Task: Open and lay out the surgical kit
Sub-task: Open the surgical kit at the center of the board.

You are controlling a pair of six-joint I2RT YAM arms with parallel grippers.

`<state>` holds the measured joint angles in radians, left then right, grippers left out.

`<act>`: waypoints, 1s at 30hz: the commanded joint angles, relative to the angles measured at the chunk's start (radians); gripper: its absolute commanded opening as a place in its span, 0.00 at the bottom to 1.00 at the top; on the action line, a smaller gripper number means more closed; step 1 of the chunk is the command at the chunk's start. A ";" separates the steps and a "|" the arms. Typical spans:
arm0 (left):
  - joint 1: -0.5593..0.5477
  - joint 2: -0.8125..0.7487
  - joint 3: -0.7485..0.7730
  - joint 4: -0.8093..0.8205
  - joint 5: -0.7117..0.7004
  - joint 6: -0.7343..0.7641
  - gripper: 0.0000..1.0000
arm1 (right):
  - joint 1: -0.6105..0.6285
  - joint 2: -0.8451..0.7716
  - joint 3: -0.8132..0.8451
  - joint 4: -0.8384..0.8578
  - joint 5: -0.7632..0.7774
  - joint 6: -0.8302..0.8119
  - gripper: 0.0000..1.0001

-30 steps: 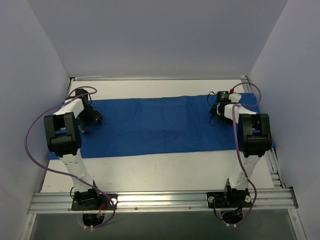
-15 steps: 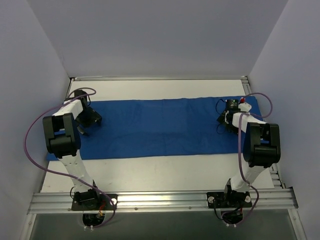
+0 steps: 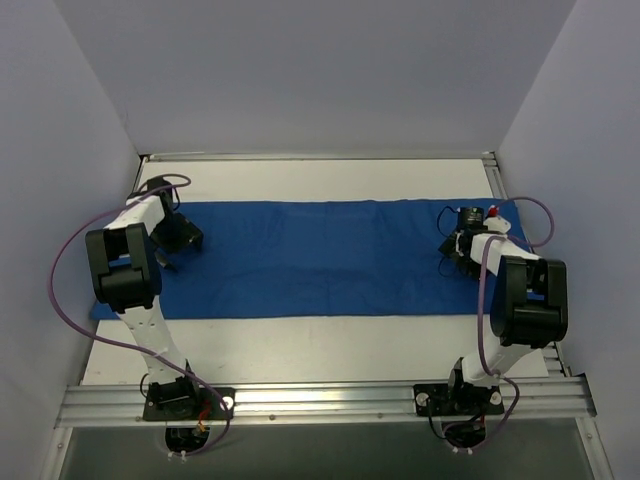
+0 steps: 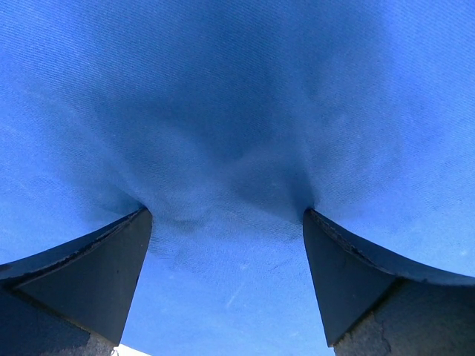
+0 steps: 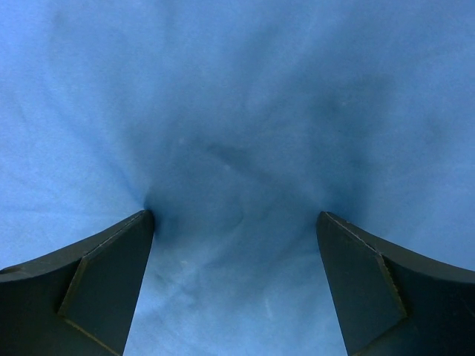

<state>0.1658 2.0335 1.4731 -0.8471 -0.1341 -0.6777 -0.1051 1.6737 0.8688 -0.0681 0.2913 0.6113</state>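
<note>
tabletop (image 3: 320, 178): blue wrap (image 3: 320, 255) about as wide as before

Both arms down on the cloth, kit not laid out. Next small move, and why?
The left pincer and right pincer stand wide open, tips dimpling the blue cloth wrap near its two ends, where it lies as a flat strip. Probably close both to pinch the cloth, ready to pull it open.

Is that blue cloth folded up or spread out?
Spread out: the cloth lies as a long flat strip on the table, left claw and right claw open at its ends. Doubled over or not, cannot tell.
</note>
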 commanded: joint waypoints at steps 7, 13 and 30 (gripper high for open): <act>0.029 0.002 0.104 -0.087 -0.087 -0.075 0.94 | -0.019 -0.023 0.021 -0.312 0.048 -0.005 0.86; -0.025 0.017 0.306 -0.208 -0.162 -0.196 0.94 | 0.045 -0.043 0.189 -0.305 0.081 -0.076 0.88; -0.351 0.424 1.084 -0.440 -0.202 -0.272 1.00 | 0.231 0.003 0.318 -0.133 -0.032 -0.297 0.89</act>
<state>-0.1482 2.4401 2.4645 -1.2289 -0.3012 -0.9325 0.1032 1.6699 1.1484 -0.2283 0.2836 0.3706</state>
